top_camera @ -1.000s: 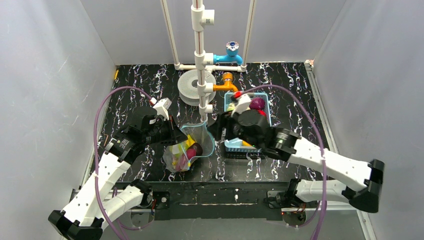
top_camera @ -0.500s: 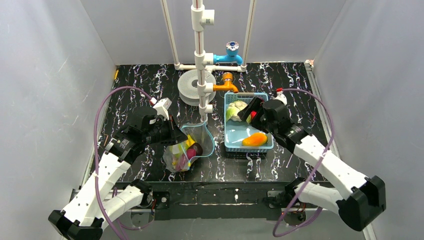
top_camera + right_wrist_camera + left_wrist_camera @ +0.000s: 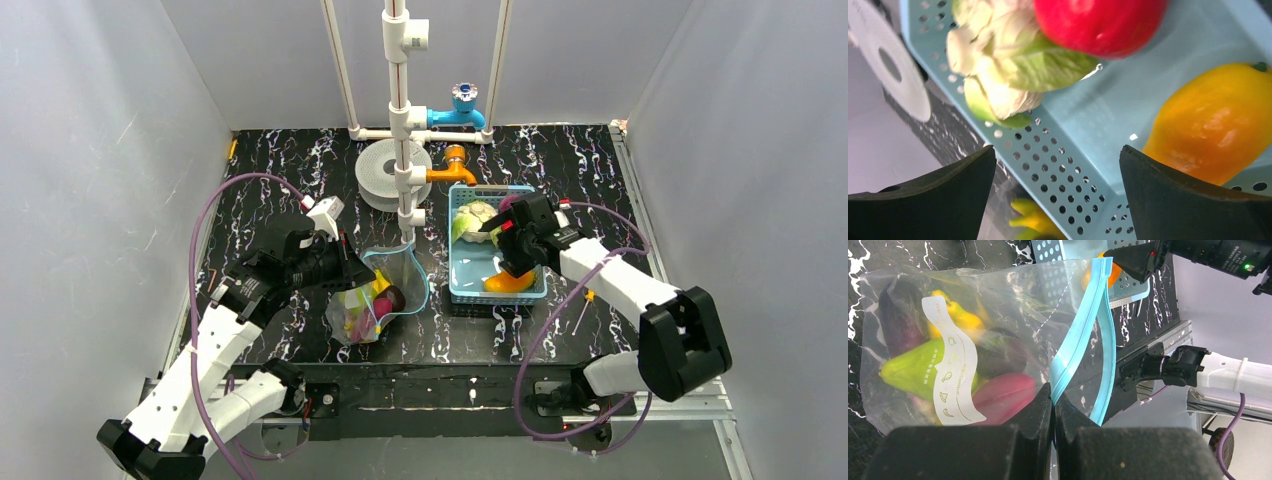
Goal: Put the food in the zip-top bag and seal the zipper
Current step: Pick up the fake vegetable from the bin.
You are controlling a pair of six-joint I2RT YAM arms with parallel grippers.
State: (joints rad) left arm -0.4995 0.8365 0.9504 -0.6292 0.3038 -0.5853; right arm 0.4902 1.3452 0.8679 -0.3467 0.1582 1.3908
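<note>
At the left of the black marbled table (image 3: 280, 160), the left gripper (image 3: 1053, 400) has its fingers pressed together on the near lip of the zipper (image 3: 1083, 325), pinching the blue strip. The other lip of the strip hangs apart from it, so the mouth of the zip-top bag (image 3: 998, 315) gapes open. From above, the bag (image 3: 375, 300) lies just right of that gripper (image 3: 352, 270), near the table's front edge.

Through the clear plastic several pieces of food show: a purple eggplant (image 3: 895, 315), a green piece (image 3: 913, 371), yellow bananas (image 3: 965, 320) and a maroon piece (image 3: 1005, 392) close to the gripper. A white label (image 3: 950, 375) curves across the bag's face.

Just right of the bag stands the light-blue basket (image 3: 458, 285). It holds a pale cabbage (image 3: 998, 65) at its far end, a red apple (image 3: 1098, 20) beside that, and an orange-yellow fruit (image 3: 1218, 120) at its near end.

The right gripper (image 3: 1058, 185) hangs over the basket with its fingers spread wide, holding nothing. In the top view it (image 3: 508, 258) sits between the cabbage (image 3: 470, 218) and the orange-yellow fruit (image 3: 508, 283).
</note>
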